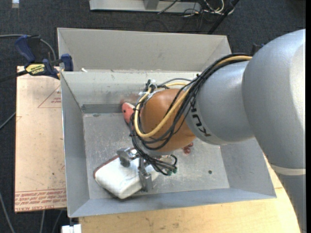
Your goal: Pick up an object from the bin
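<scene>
Starting at the left of the frame, the grey bin point(73, 130) has a bare sloping wall and a scuffed floor. The first loose thing is a white, rounded block point(114, 181) lying flat on the floor in the lower left of the bin, close to the near wall. Just to its right, and touching or nearly touching it, is the gripper point(135, 169). Its jaws stand wide, with one finger at the block's upper edge and the other at its right end, so they straddle that corner rather than close on it. The block looks to be resting on the floor, so I judge that nothing has been lifted yet. The approach and descent seem done, while closing, lifting and carrying clear of the bin are left. Above the gripper, in the middle of the frame, a pinkish-red thing point(127, 110) lies by the far wall, partly hidden behind the wrist's orange cover point(163, 120) and its looped cables point(146, 125). What kind of thing it is I cannot tell. Further right, a small red scrap point(187, 149) lies on the floor under the cover's edge, well apart from the fingers. The thick grey arm point(233, 106) comes in from the right of the frame.
</scene>
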You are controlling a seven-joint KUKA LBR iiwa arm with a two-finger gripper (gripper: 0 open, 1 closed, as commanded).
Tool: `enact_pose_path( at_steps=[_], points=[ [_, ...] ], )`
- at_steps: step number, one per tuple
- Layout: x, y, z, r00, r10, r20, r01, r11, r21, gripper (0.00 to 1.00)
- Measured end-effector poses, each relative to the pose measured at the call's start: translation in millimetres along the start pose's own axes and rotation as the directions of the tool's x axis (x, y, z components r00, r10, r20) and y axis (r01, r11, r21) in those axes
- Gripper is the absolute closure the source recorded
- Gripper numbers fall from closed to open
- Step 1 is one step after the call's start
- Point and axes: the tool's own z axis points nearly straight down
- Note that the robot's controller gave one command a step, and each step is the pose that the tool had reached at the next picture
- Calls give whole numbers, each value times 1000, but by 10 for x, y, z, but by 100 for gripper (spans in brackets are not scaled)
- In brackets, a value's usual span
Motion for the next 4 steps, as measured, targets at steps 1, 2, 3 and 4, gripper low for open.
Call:
enact_pose_path(
  at_steps=[1,2,3,4],
  points=[
    [0,0,0,1000,0,0,0,1000,0,100],
    [0,1,0,1000,0,0,0,1000,-1,100],
    [0,1,0,1000,0,0,0,1000,-1,100],
    [0,0,1,1000,0,0,0,1000,-1,100]
  ],
)
